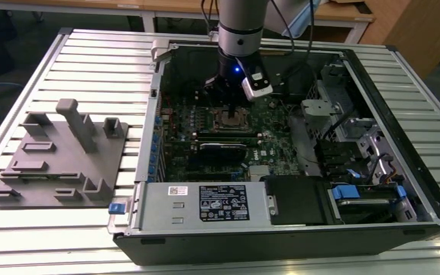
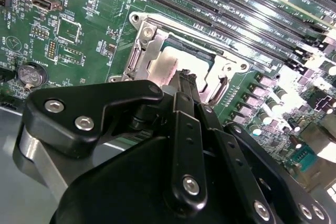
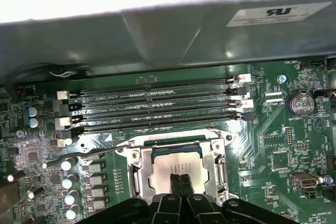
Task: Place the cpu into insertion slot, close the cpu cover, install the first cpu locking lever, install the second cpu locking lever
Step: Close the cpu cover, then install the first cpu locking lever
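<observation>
The black gripper (image 3: 179,178) has its fingers closed together and grips nothing; its tips are at the dull silver-grey square cpu (image 3: 167,167). The cpu lies in the metal-rimmed square insertion slot (image 1: 231,120) on the green motherboard (image 3: 273,129). The thin silvery cpu cover (image 3: 213,174) lies flat around it.

Closed fingers (image 3: 176,184) hover above the cpu (image 3: 167,165) inside the cpu cover (image 3: 216,170).
</observation>
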You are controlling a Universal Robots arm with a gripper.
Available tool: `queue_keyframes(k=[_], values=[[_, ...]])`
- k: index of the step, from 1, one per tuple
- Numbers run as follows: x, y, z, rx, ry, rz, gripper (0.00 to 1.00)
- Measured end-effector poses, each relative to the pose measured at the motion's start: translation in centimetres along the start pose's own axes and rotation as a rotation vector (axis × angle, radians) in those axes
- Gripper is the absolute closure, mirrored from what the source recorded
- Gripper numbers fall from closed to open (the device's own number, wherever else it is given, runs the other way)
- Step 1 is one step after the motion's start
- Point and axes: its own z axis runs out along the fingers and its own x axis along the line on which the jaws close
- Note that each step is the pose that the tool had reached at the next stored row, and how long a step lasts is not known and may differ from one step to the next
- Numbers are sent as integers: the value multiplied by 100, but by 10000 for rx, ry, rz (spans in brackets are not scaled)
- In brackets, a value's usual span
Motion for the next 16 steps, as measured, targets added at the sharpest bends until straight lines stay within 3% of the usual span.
queue_keyframes(k=[16], values=[[-5, -28, -39, -4, 9, -1, 89]])
